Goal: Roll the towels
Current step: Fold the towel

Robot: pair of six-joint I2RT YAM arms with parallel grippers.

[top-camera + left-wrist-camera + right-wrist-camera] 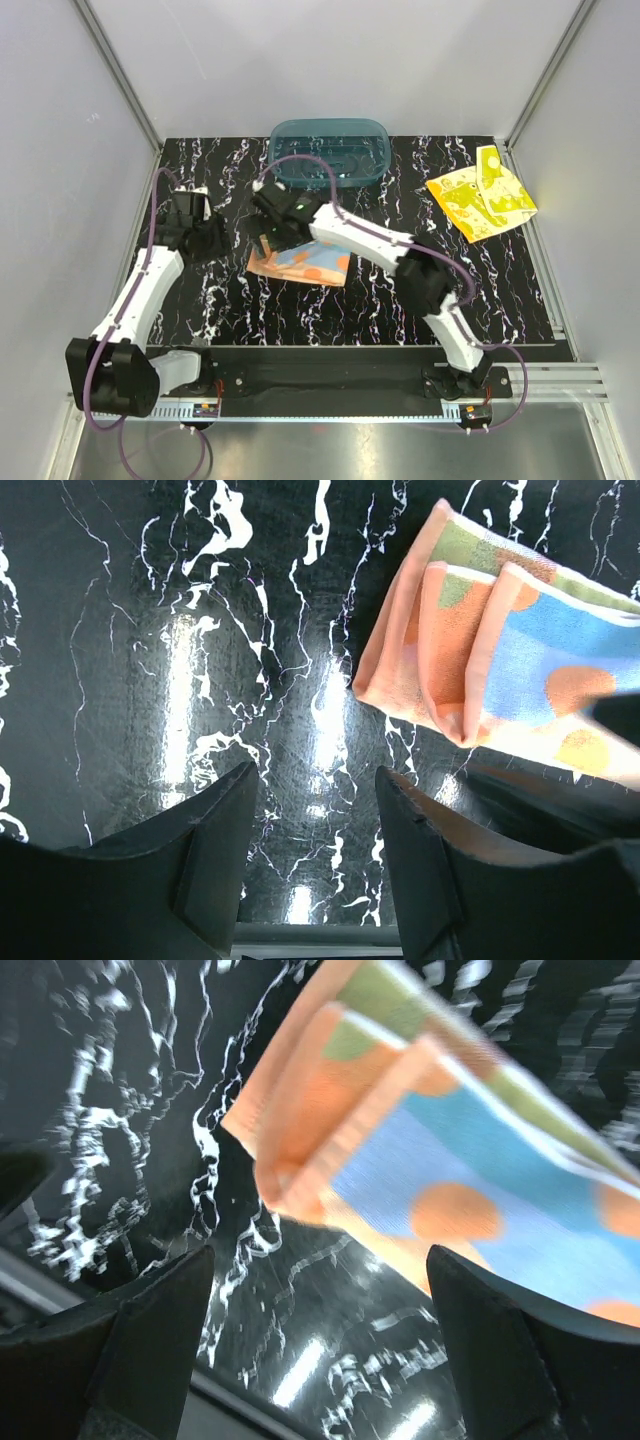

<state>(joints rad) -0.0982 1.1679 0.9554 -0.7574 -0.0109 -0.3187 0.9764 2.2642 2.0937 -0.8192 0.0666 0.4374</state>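
The light blue and yellow towel with orange dots [300, 264] lies folded in layers on the black marbled table, left of centre. It also shows in the left wrist view [500, 650] and the right wrist view [440, 1150]. My right gripper [268, 240] is open and empty, hovering just over the towel's left end [318, 1295]. My left gripper [206, 238] is open and empty over bare table a little left of that towel [315, 825]. The bright yellow towel [482, 195] lies loosely spread at the far right.
A teal translucent tub [330, 152] stands at the back centre, just behind the right gripper. The table's [300, 310] front edge runs along the arm bases. White walls and metal rails close in the sides.
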